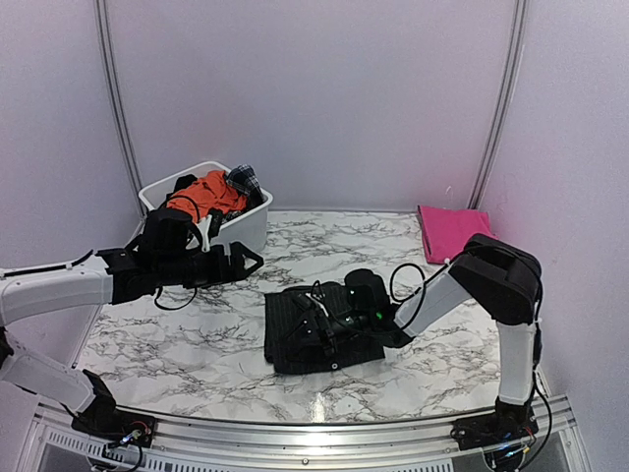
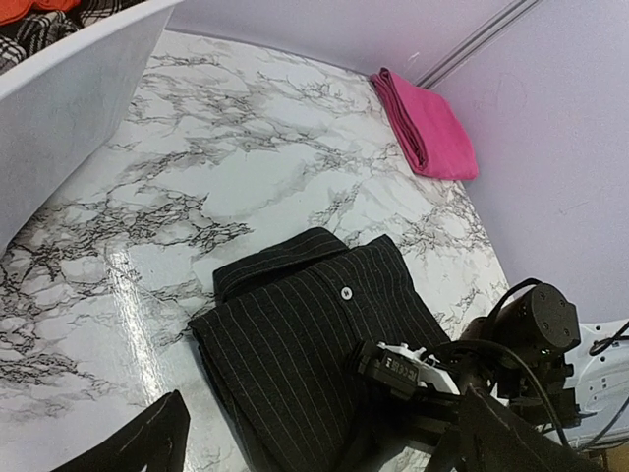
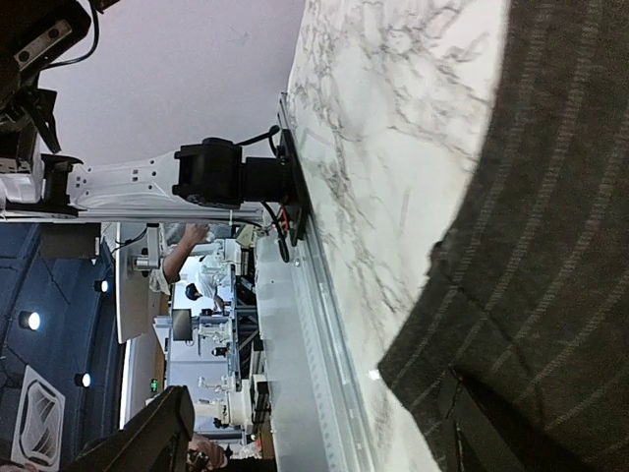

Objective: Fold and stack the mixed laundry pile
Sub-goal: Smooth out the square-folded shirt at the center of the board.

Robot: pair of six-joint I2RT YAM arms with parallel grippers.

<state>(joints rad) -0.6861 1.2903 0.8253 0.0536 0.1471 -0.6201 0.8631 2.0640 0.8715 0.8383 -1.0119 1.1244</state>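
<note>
A black thin-pinstriped shirt (image 1: 295, 344) (image 2: 285, 334) (image 3: 560, 226) lies folded flat in the middle of the marble table (image 1: 177, 344). My right gripper (image 1: 319, 317) (image 3: 314, 438) is low over it and open; one finger (image 3: 491, 433) lies against the shirt's edge, the other (image 3: 147, 438) is above the shirt. My left gripper (image 1: 251, 261) (image 2: 334, 452) hovers open and empty to the left of the shirt. A magenta-pink cloth (image 1: 452, 233) (image 2: 428, 123) lies folded at the back right. An orange garment (image 1: 206, 194) and a dark plaid piece (image 1: 244, 179) sit in the tub.
The white plastic tub (image 1: 246, 228) (image 2: 69, 98) stands at the back left, close behind my left arm. Purple walls close in the back and right side. A metal rail (image 1: 295, 438) runs along the front edge.
</note>
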